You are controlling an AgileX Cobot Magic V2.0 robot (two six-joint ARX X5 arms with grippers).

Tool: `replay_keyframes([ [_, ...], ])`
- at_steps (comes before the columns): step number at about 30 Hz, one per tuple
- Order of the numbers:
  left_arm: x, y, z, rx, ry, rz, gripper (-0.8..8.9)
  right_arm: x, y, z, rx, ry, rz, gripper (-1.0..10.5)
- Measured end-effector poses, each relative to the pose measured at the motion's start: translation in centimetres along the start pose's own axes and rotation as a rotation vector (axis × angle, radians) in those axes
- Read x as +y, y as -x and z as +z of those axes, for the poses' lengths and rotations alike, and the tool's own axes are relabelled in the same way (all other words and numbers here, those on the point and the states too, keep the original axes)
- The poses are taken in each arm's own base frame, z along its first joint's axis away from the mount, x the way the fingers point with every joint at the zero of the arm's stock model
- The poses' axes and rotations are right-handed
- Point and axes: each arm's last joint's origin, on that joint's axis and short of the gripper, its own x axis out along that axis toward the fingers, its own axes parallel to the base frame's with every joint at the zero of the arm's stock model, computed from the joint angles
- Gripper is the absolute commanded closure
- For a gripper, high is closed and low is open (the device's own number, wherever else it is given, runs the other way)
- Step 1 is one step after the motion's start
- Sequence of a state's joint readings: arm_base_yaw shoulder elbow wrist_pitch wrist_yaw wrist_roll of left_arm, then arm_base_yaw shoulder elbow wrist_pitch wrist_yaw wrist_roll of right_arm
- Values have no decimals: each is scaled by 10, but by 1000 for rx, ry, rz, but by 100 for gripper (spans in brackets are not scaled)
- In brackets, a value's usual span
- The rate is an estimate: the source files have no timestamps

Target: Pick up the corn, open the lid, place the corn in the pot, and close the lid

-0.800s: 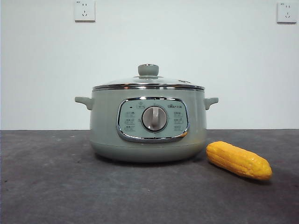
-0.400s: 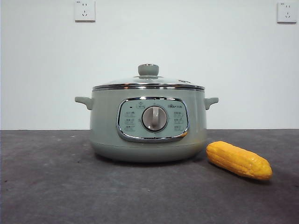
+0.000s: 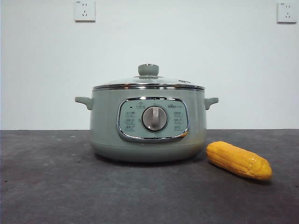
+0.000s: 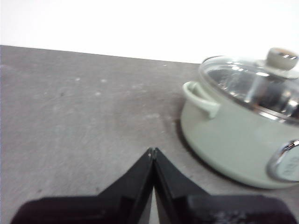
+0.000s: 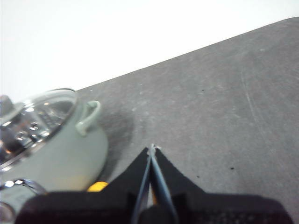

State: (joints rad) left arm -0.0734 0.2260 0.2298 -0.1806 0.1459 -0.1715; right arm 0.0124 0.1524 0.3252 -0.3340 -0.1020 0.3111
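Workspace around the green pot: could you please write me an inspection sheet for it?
Surface: dark grey table, faint pale marks.
Pot: upright, panel and dial facing the front camera.
Lid: seated on the pot, knob up.
Corn: lying on the table beside the pot's base, untouched.
Clutter: nothing seen.
Left pincer: jaws shut, empty, over bare table near a pot handle.
Right pincer: jaws shut, empty, near the other handle.
Cables: nothing seen.
Surroundings: white wall, two sockets.
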Motion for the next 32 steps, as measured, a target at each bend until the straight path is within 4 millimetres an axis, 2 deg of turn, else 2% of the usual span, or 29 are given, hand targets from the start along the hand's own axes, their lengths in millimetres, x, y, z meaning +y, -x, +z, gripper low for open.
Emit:
replay_keyframes([
  [5,-6,-6,27,33,10,-57,818,13,5,36,51,-5,12,946],
  [11,-11,-18,47,122,28,-157,817,24,10,68,146,-17,-16,946],
  [20,-16,-43,58,281,90,-416,817,35,7,90,346,46,88,946],
  [27,-21,-61,84,351,120,-534,818,39,-19,103,558,79,156,939],
  [29,-22,-65,91,379,117,-552,818,40,-29,106,624,75,179,865],
  [32,-25,-68,99,407,87,-563,818,40,-46,106,733,59,194,628],
])
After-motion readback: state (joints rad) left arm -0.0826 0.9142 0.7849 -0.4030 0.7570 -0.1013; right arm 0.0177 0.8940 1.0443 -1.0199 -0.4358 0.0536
